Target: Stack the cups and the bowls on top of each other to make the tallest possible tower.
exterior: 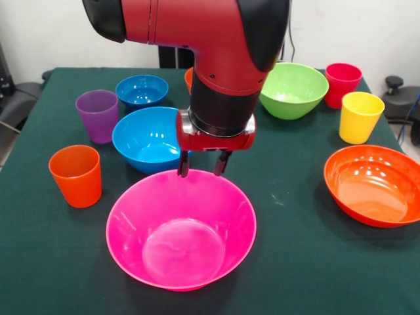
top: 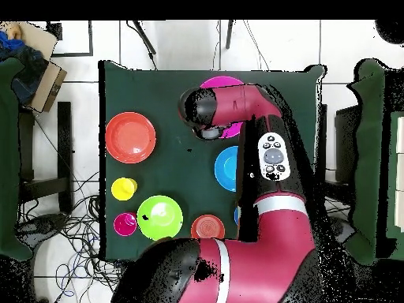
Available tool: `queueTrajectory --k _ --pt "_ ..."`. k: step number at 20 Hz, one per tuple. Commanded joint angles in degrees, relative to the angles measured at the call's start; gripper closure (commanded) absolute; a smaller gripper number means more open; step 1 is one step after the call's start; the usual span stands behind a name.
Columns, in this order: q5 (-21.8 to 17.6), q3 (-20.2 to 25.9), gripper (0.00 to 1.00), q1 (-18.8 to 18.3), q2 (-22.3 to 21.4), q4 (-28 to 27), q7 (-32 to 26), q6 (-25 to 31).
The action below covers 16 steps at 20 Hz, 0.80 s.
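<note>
The pink bowl [exterior: 181, 230], blue bowl [exterior: 146, 136], green bowl [exterior: 294, 88] and orange bowl [exterior: 374, 185] look like glossy, smooth plastic, as do the orange cup [exterior: 76, 175] and yellow cup [exterior: 359, 116]. The desk [exterior: 295, 262] wears matt dark-green cloth.

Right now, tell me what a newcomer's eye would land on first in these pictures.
The red and black arm comes down over the table's middle, its gripper open just above the far rim of the large pink bowl, which sits at the near edge in the front view. Behind the gripper sits a blue bowl; an orange bowl lies at the picture's right.
</note>
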Motion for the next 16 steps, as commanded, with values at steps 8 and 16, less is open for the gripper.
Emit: queueTrajectory --k 8,16 --pt "-0.42 1.65 0.0 -0.18 3.78 2.77 0.56 -5.36" --pt "-0.49 1.5 0.0 -0.04 3.66 2.83 0.64 -5.55"
